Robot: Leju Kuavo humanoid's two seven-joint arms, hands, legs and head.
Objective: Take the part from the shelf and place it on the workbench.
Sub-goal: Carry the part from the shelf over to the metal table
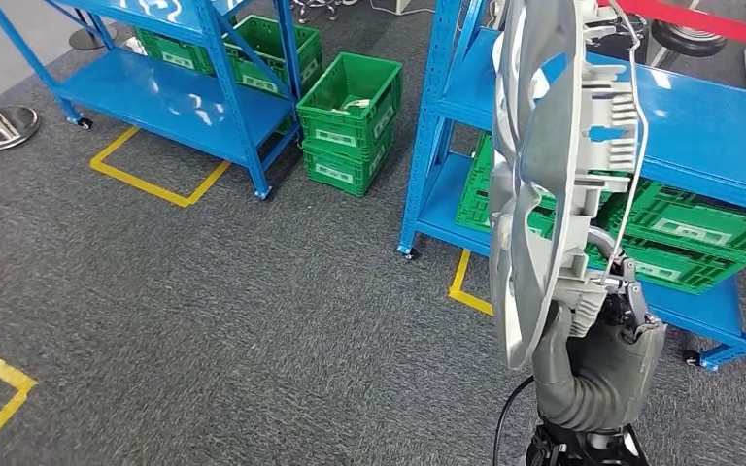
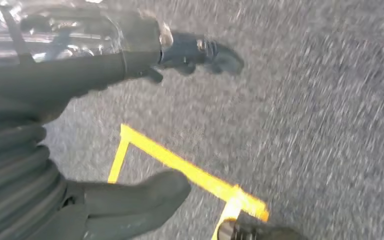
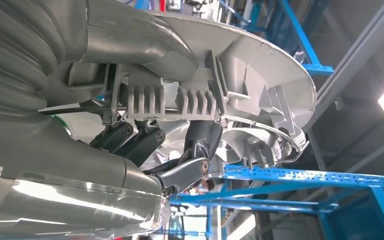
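- Round silver-grey plastic part with ribbed back and wire clip (image 1: 544, 165) is gripped at its lower rim by the right hand (image 1: 602, 335) and held upright on edge, off the blue steel shelf (image 1: 709, 121), probably for carrying clearance.
- Left hand (image 2: 130, 205) hangs over grey carpet (image 2: 305, 125), fingers apart, nothing held.
- Workbench not yet reached.

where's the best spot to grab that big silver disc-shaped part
By its lower rim, from below, as the right hand does: the big silver disc-shaped part stands on edge, and its ribbed back gives the fingers purchase.
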